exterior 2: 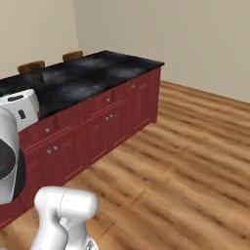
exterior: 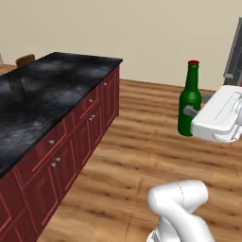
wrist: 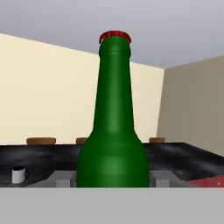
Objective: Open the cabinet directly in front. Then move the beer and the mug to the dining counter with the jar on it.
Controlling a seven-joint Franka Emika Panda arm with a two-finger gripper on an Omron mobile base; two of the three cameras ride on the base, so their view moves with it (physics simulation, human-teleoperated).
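The beer (exterior: 190,97), a slim dark-green bottle with a red cap, hangs upright in the air above the wooden floor. My gripper (exterior: 188,112) is shut on its lower body from the right. In the hand view the beer (wrist: 113,131) stands close up between my two fingers (wrist: 61,178). The dining counter (exterior: 42,99), a black marbled top on red drawer fronts, stretches to the left of the bottle, a gap of floor between them. The mug (wrist: 19,174), small and white with a dark handle, stands on that counter (wrist: 52,157). The cabinet and the jar are out of view.
Brown stools (exterior 2: 31,66) stand along the counter's far side (exterior 2: 83,80). Wooden floor (exterior 2: 185,161) spreads wide to the right of the counter. A dark grey upright edge (exterior: 234,52) shows just behind my hand.
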